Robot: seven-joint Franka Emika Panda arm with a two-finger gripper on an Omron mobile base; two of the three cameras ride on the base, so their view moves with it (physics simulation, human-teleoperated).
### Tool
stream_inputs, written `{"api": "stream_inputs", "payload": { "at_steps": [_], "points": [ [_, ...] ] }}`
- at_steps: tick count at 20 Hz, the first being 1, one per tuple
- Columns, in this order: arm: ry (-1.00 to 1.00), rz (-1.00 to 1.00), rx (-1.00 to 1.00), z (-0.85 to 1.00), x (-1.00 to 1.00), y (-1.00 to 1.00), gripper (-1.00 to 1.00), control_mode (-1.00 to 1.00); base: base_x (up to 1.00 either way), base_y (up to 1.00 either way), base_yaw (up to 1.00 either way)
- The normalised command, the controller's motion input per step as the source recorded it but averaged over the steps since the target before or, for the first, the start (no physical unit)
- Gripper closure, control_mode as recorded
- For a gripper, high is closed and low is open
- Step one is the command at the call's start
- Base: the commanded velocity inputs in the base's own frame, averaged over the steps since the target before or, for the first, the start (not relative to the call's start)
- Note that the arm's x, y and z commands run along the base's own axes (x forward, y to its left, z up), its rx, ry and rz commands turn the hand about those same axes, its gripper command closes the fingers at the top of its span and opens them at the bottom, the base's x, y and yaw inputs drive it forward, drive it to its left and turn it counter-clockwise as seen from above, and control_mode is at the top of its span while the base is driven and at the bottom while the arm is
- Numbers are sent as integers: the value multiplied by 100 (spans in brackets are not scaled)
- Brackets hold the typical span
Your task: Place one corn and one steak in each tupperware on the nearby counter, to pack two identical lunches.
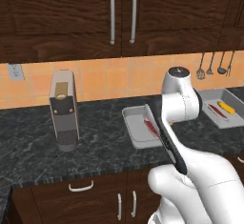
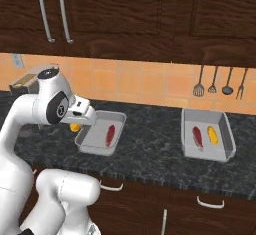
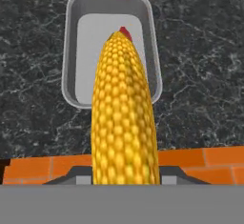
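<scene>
While the gripper [image 3: 125, 180] is clamped on a corn [image 3: 124, 118] cob, the cob hangs above the near tupperware [image 2: 85, 141] that holds one steak [image 2: 110, 135]. Judged stiff, light, bumpy-skinned; the rounded body could roll, so mid-length is the best hold. Far tupperware [image 2: 227, 151] packed.

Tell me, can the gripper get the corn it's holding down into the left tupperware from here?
Probably yes. The gripper holds the corn above the left tupperware, whose floor lies bare beside the steak, with nothing in between.
</scene>
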Motion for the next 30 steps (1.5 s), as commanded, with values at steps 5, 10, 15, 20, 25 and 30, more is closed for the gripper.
{"api": "stream_inputs", "payload": {
  "at_steps": [5, 10, 15, 20, 25, 30],
  "points": [
    [19, 3, 8, -64, 66, 4, 100, -100, 0, 0, 0],
    [0, 0, 11, -77, 97, 5, 100, -100, 0, 0, 0],
    [6, 0, 2, -4, 99, 8, 100, -100, 0, 0, 0],
    [3, 0, 0, -29, 26, -1, 100, -100, 0, 0, 0],
    [0, 0, 0, -98, 0, 0, 100, -100, 0, 0, 0],
    [0, 0, 0, -66, 0, 5, 100, -100, 0, 0, 0]
  ]
}}
